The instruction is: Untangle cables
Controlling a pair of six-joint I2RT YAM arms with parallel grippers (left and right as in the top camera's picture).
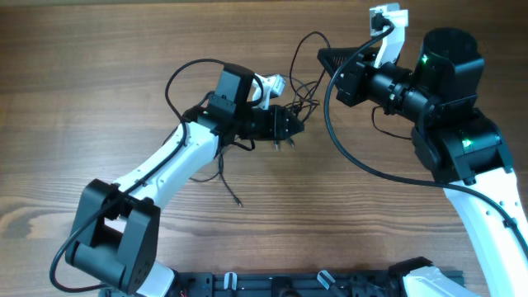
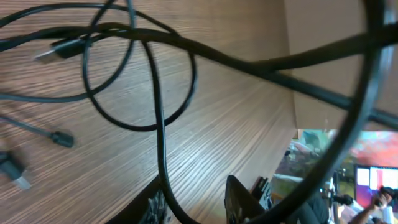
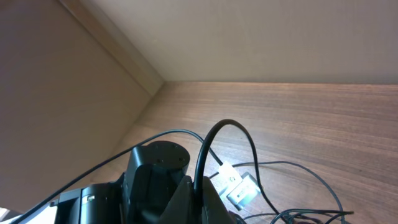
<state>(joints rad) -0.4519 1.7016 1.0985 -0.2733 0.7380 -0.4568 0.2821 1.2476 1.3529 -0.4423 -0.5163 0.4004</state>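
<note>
My left gripper (image 1: 285, 128) is low over the wooden table (image 1: 99, 74) with its jaws partly open. In the left wrist view one strand of the thin black cables (image 2: 157, 106) runs down through the gap between them, and I cannot tell whether it touches either side. The cables hang in loose loops above the table between my two grippers, with a flat metallic plug (image 2: 53, 53) among them. My right gripper (image 1: 332, 59) sits at the far side of the bunch; its jaws are shut.
</note>
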